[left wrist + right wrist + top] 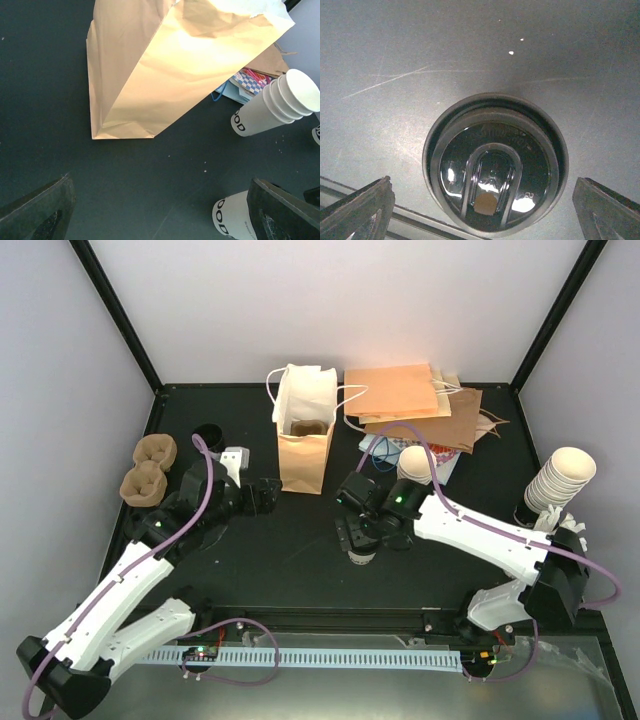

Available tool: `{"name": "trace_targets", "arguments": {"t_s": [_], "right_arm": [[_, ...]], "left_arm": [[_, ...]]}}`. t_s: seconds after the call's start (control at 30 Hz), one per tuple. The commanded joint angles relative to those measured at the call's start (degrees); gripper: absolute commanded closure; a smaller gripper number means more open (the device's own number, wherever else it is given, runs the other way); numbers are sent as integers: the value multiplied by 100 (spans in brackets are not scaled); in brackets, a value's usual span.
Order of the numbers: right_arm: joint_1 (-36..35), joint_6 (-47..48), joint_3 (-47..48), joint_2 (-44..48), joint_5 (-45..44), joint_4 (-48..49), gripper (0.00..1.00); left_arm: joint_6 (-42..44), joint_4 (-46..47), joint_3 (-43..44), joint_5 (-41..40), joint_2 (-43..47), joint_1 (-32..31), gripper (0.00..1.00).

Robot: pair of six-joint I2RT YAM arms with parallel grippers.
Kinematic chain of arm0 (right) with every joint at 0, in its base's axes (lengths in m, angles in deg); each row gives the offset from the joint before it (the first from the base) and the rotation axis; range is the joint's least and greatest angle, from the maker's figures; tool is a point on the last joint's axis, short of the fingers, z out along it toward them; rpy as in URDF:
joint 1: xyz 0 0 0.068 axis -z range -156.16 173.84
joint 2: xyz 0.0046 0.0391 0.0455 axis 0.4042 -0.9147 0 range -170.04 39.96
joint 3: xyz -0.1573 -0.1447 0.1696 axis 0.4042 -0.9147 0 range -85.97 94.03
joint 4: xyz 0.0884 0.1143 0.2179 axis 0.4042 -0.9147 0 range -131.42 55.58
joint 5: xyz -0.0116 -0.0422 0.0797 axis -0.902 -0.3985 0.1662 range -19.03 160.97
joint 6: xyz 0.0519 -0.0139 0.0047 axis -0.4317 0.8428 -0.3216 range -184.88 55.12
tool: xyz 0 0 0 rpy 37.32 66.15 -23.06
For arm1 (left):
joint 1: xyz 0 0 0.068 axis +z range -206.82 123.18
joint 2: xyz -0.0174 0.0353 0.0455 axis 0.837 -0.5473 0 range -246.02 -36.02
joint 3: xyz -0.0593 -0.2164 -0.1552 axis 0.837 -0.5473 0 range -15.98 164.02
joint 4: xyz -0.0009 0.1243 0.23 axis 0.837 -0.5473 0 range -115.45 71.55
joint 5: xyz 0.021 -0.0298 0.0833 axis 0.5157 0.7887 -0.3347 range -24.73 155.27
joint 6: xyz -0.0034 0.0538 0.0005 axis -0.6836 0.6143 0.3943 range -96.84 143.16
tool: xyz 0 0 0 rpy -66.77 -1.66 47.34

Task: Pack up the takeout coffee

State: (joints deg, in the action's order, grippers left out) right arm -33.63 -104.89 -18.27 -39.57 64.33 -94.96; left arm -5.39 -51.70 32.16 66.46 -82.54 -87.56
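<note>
The takeout coffee [362, 556] stands on the black table in front of the upright paper bag [305, 455]. In the right wrist view its round black lid [495, 165] fills the middle, seen from straight above. My right gripper [360, 535] hovers over it, open, with one finger [355, 210] on each side of the lid and not touching it. My left gripper [268, 495] is open and empty, held high to the left of the bag. In the left wrist view the bag [165, 70] stands ahead, and a white cup's base [230, 217] shows at the bottom right, half hidden by a finger [285, 210].
A stack of lidless white cups [415, 462] stands just behind the right gripper and shows in the left wrist view [275, 107]. A taller stack [560, 480] is at the right edge. Brown pulp carriers [150, 468] lie at the left. Flat paper bags [415, 400] lie at the back.
</note>
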Motion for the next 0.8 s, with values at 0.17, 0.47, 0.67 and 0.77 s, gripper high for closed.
{"name": "trace_targets", "arguments": {"t_s": [0.17, 0.47, 0.67, 0.77], "right_arm": [[-88, -215, 177, -248, -474, -221, 8], [-174, -194, 138, -401, -387, -165, 9], [-220, -221, 138, -546, -419, -161, 10], [-217, -248, 138, -612, -490, -196, 11]], "left_arm": [[212, -190, 277, 253, 3, 239, 3], [219, -145, 245, 365, -45, 309, 3], [260, -157, 267, 408, -59, 356, 3], [275, -165, 265, 434, -59, 379, 3]]}}
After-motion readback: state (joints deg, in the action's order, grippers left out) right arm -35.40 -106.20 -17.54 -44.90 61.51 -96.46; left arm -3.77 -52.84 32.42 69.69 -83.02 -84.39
